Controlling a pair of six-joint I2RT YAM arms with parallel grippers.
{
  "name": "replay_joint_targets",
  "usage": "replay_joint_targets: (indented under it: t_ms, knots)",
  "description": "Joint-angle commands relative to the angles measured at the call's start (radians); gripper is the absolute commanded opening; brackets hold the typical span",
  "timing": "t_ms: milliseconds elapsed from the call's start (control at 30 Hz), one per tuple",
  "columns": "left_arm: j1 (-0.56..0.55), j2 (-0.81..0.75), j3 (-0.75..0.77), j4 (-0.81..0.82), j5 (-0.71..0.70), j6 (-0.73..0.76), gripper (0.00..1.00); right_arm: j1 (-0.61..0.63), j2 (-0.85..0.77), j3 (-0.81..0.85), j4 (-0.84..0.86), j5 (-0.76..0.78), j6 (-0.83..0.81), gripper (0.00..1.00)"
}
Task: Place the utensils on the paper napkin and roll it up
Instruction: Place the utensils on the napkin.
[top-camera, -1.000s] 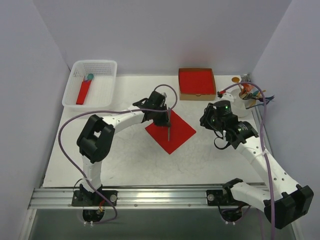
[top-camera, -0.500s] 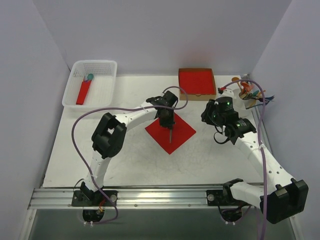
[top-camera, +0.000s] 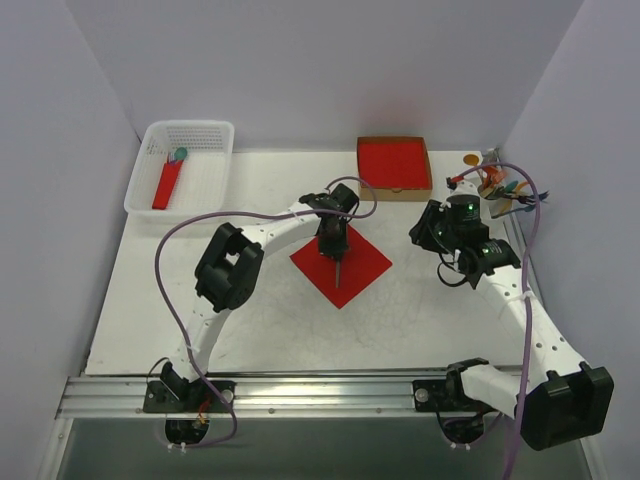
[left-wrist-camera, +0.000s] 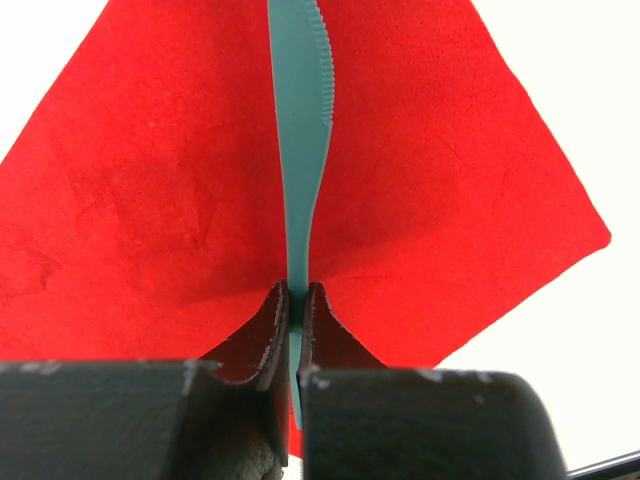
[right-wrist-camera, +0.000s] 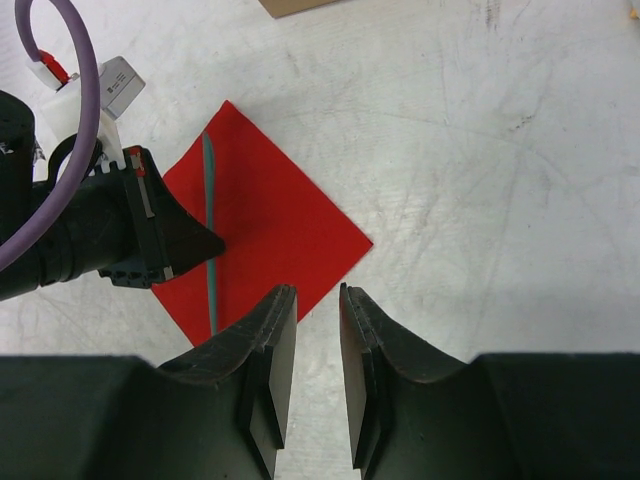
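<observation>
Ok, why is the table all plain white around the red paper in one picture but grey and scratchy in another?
Left wrist view: the table around the paper napkin is washed out to blank white, and the left hand pinching the knife looks dark. Right wrist view: less glare, so scuffs on the table show sharply past the dark right hand. Top view: even light, soft shadows.

Serrated grey-teal knife (left-wrist-camera: 298, 180) along diag. of flat red napkin (left-wrist-camera: 450, 200)
</observation>
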Motion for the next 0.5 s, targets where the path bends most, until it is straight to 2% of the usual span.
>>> replay_joint_targets:
  t_ms: [0,467]
  knots:
    - [0.003,-0.011,0.051,-0.022,-0.028,0.007,0.02,-0.009,-0.015,-0.003,0.027,-0.037,-0.021,0.25]
    - [0.008,0.015,0.072,0.007,-0.014,-0.016,0.03,-0.015,-0.006,-0.005,0.033,-0.06,-0.022,0.25]
